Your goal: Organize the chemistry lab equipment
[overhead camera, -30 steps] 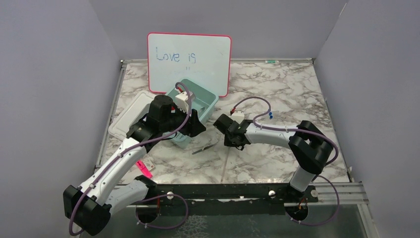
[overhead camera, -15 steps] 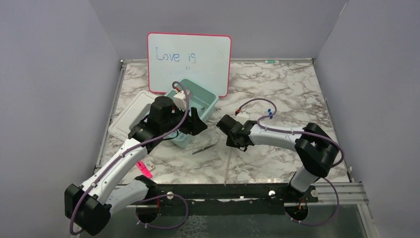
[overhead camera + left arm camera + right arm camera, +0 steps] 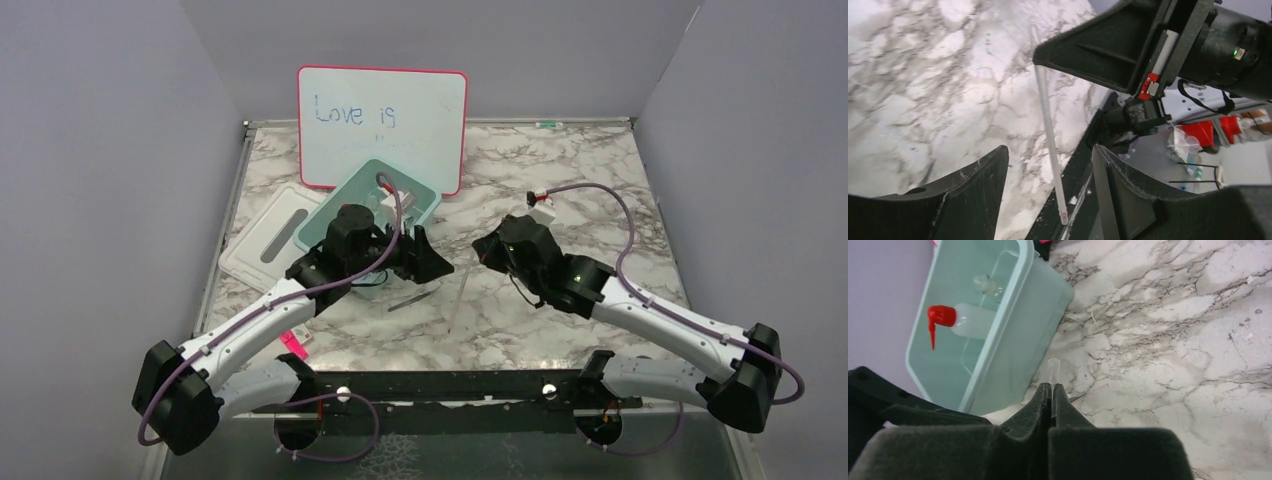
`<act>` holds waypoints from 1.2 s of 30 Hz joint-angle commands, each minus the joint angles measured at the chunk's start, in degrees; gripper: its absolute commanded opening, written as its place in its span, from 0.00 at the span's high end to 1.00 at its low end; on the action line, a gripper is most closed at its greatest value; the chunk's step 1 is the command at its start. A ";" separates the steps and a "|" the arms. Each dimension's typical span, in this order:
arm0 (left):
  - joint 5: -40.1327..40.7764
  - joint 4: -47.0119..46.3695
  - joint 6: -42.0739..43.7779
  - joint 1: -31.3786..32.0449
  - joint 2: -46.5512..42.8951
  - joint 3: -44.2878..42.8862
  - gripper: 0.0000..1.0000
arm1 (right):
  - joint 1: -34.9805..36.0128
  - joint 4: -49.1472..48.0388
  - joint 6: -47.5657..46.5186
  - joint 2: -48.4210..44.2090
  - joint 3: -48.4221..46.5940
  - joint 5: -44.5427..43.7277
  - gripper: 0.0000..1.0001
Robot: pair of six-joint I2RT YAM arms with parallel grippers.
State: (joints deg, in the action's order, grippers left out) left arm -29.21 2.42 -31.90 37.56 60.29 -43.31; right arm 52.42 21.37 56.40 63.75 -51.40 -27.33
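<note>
**Inspector:** What is hidden or unclear?

**Assistant:** The right gripper [image 3: 1051,387] has its jaws pressed together on a thin clear tube [image 3: 1047,120]. Only a frosted stub shows past their tips, and the contact point is covered. The tube's far end is too small to read.

**Inspector:** And the other jaws?

**Assistant:** The left gripper [image 3: 1048,150] is spread and empty, with the slim, rigid tube seen through its gap. Ahead-left of the right jaws, a pale green plastic bin [image 3: 1013,365] holds a white squeeze bottle [image 3: 973,320] with a red nozzle. It also holds a blurred glass flask [image 3: 984,284].
</note>
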 commanded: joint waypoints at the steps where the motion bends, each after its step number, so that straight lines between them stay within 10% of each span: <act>1: -0.30 -13.87 -8.39 5.14 2.86 2.71 0.35 | 0.04 -3.97 -1.42 -4.76 1.66 -2.06 0.99; 26: 2.46 -14.80 -3.86 10.54 9.44 -0.53 1.00 | 0.05 -2.91 0.34 -10.50 2.41 -0.20 0.99; 31: 4.72 -6.93 2.97 10.52 10.01 -4.62 1.00 | 0.05 -2.73 -1.99 -10.60 1.74 0.82 0.53; 36: 12.90 14.30 18.60 10.22 12.61 -15.93 1.00 | 0.05 1.11 -3.45 -12.39 0.97 0.15 0.41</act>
State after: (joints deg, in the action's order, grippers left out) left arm -23.38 -0.08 -28.25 47.77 71.13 -50.06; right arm 52.42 19.62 54.65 53.67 -49.41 -26.74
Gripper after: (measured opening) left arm 0.024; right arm 0.570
